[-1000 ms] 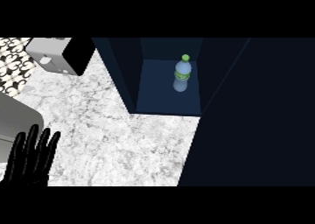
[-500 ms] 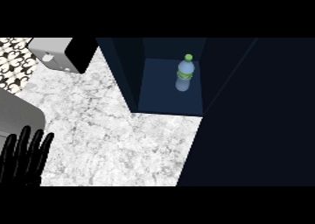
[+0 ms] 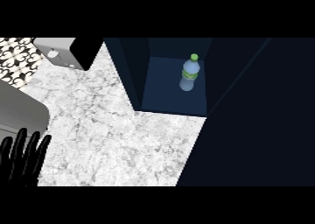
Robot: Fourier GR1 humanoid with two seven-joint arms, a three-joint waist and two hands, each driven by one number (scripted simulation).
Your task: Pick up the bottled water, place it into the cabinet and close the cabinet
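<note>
From the head view I see the bottled water [image 3: 190,74] standing inside the open cabinet [image 3: 176,94], on its dark blue shelf toward the back, green cap up. My left hand [image 3: 19,159] shows at the lower left edge over the marble counter [image 3: 115,131], fingers straight and spread, holding nothing, well apart from the bottle, which sits up and to the right. I cannot see my right hand here.
</note>
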